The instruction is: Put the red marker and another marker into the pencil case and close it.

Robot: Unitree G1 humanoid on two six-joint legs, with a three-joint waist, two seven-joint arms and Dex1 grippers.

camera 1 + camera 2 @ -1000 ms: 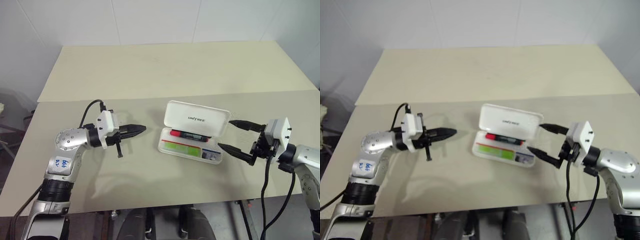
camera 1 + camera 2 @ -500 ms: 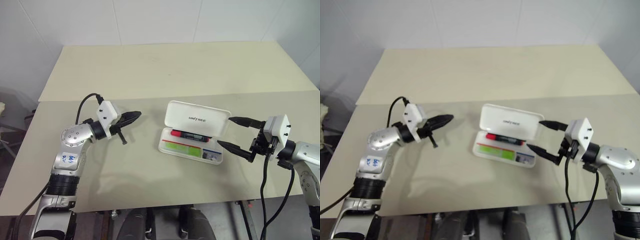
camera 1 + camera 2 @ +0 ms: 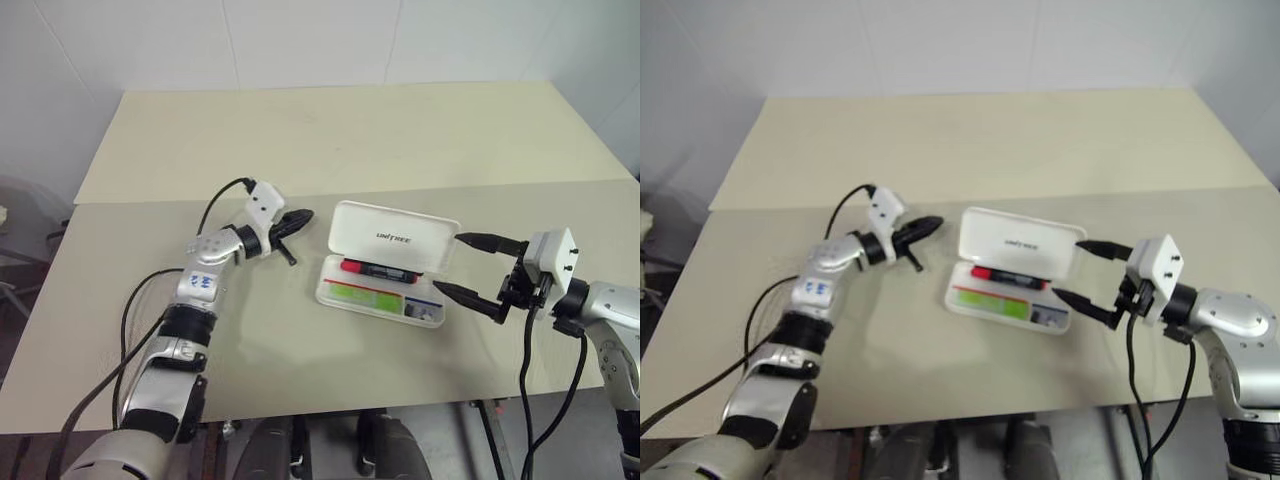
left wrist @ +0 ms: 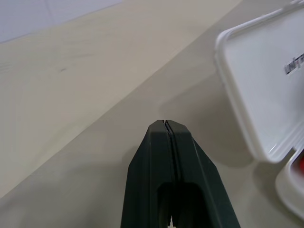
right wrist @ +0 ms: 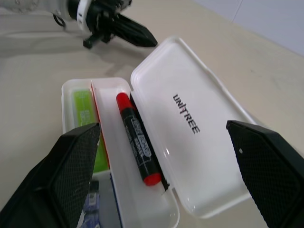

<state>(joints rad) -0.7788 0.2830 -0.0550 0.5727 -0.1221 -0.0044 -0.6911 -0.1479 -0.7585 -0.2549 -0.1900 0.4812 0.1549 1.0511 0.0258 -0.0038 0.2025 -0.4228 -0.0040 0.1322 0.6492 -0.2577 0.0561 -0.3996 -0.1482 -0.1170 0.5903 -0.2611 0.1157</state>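
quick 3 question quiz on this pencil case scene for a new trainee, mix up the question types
1. True or false: the pencil case has its lid shut.
2. Multiple choice: where is the red marker? A) on the table beside the case B) inside the case C) in the right gripper
3. Short answer: which gripper has its fingers pressed together, and on which side of the case is it?

Key
1. False: the lid stands open.
2. B: it lies in the case, next to the green highlighter.
3. The left gripper; it is shut and empty, near the lid's left edge. The right gripper is open, on the case's right.
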